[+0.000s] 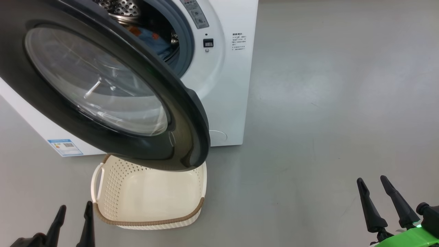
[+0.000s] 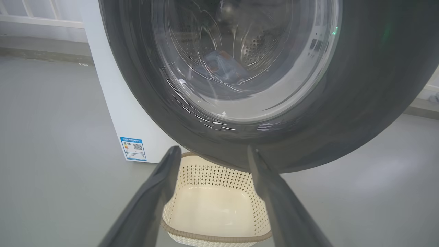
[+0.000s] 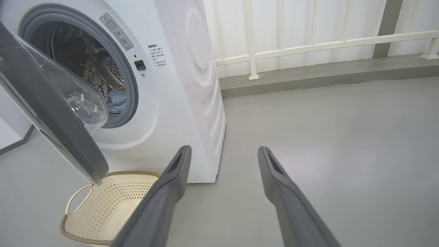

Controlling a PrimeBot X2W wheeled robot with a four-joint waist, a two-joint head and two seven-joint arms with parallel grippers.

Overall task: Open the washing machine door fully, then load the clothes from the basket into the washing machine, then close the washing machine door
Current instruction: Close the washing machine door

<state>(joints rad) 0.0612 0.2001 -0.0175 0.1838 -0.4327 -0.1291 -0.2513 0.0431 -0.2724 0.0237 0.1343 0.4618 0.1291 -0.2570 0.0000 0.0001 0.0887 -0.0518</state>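
Left gripper [image 1: 76,206] points at washing machine door [image 1: 96,82], half-open over the basket [image 1: 113,187].

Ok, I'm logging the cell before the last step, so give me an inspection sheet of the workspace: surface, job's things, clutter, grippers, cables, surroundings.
Surface: grey floor, smooth, with glossy patches.
Job's things: door open partway, lower edge over the basket; clothes inside the washer; basket on the floor before the washer, nothing in it.
Clutter: nothing seen.
Grippers: left gripper open, holding nothing; right gripper open, holding nothing.
Cables: nothing seen.
Surroundings: white railing beyond the washer.
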